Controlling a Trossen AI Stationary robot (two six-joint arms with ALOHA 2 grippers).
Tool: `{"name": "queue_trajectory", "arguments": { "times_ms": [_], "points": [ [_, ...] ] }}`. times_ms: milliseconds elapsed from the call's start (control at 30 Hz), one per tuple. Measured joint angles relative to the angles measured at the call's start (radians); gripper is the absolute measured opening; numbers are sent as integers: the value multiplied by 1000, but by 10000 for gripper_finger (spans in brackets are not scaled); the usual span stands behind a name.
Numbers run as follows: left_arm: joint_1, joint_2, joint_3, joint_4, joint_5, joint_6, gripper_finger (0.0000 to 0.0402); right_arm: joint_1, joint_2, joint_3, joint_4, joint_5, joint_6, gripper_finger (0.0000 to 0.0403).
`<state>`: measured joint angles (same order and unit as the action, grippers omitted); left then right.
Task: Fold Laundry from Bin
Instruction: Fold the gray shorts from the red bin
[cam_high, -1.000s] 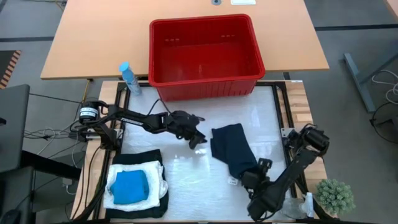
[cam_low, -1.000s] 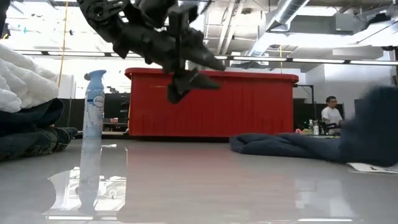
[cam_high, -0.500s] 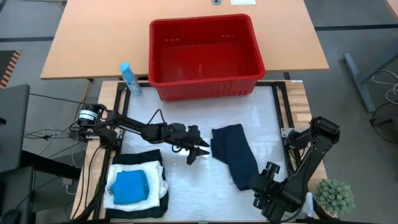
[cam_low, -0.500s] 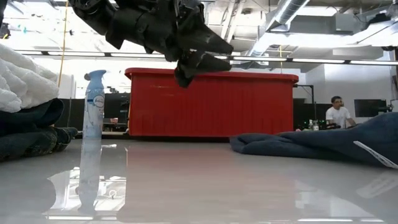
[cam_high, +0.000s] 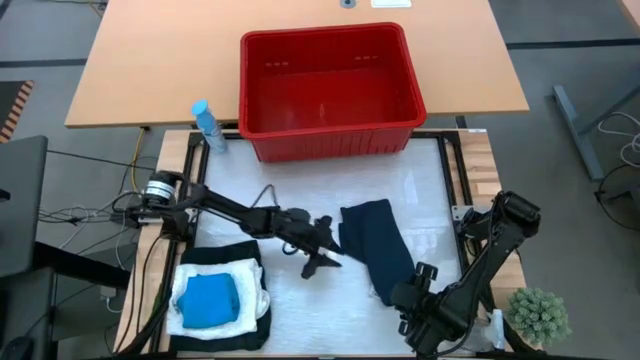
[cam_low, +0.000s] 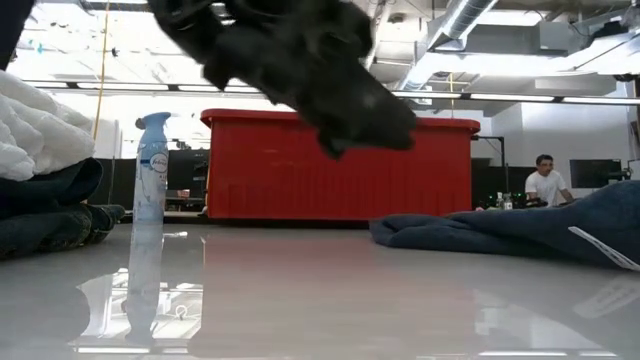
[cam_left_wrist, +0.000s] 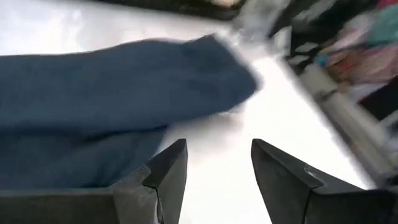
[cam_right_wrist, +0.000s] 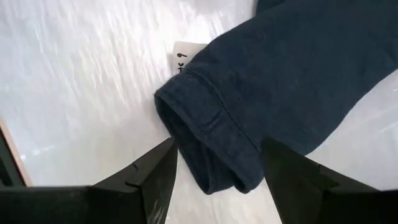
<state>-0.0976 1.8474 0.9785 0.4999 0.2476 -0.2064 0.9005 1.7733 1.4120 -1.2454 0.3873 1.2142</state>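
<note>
High view: both claws, left (cam_high: 322, 258) and right (cam_high: 408, 298), released beside navy garment (cam_high: 375, 245).

A small white tag (cam_right_wrist: 182, 56) at the dark blue garment (cam_right_wrist: 280, 81), upper middle of the right wrist view, bears unreadable handwritten marks; nothing else legible

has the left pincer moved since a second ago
Yes. In the high view the left pincer has travelled away from the red rectangular plastic bin, toward the table's near edge and closer to the dark blue folded garment.
</note>
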Motion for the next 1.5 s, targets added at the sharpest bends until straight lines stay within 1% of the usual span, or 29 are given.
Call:
{"name": "queue_trajectory", "arguments": {
  "times_ms": [100,133,233,333,467,500,633,733,833,1000,1100,1167,1300,1333,1500],
  "points": [
    [0,70,131,-153,-82,74,169,1,0,0,1,-1,13,255],
    [1,89,171,-205,-87,95,169,5,0,0,2,-1,13,255],
    [1,163,284,-287,-75,156,168,22,0,0,0,5,11,255],
    [-2,228,361,-321,-69,201,168,41,0,-12,6,30,9,255],
    [-1,281,400,-353,-69,182,168,43,0,-55,55,30,-55,255],
    [-1,283,398,-372,-69,173,168,42,0,-68,91,30,-89,255],
    [-1,283,387,-364,-85,182,168,20,0,-131,233,29,-211,255],
    [-1,283,386,-390,-85,184,168,-7,1,-149,231,26,-208,251],
    [-1,283,386,-406,-86,195,168,-32,1,-154,201,30,-199,237],
    [-1,283,386,-412,-89,203,168,-45,0,-157,215,29,-270,209],
    [-1,283,385,-416,-93,203,168,-52,0,-163,209,-14,-269,177],
    [-1,283,385,-421,-100,203,168,-59,0,-164,210,-44,-260,139],
    [0,283,385,-468,-103,204,168,-64,0,-164,210,-74,-246,30],
    [1,283,385,-478,-103,204,168,-61,0,-164,211,-75,-241,19],
    [2,283,385,-527,-115,211,168,-47,0,-159,201,-75,-144,18]
  ]
}}
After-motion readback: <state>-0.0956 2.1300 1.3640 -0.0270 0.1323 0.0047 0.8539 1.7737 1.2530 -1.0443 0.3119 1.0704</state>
